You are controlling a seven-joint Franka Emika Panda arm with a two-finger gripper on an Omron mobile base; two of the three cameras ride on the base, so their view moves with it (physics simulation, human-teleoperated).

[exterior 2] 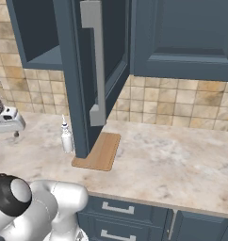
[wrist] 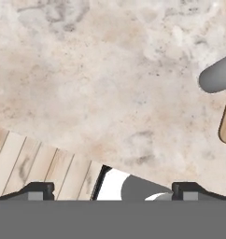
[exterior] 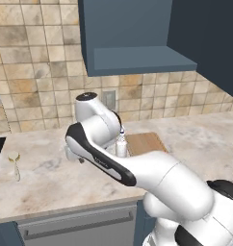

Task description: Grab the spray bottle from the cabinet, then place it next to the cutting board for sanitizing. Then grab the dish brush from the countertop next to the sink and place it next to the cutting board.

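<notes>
The spray bottle (exterior: 121, 144) stands upright on the counter (exterior: 51, 178), just left of the cutting board (exterior: 146, 142) and close against its edge. The dish brush (exterior: 14, 163) lies far left, well apart. The end effector (wrist: 113, 191) looks down at bare counter, fingers spread wide, holding nothing

A: What colour is the counter (exterior 2: 172, 160)?
B: Beige and cream marble with brownish veins. The board (exterior 2: 99, 151) on it is light-brown wood with lengthwise grain.
A: And the bottle (exterior 2: 66, 137)?
B: White. The cabinet (exterior: 137, 36) is dark slate-blue, the wall tiles (exterior: 32, 72) mottled tan, and the brush (exterior: 14, 161) pale cream-yellow.
</notes>
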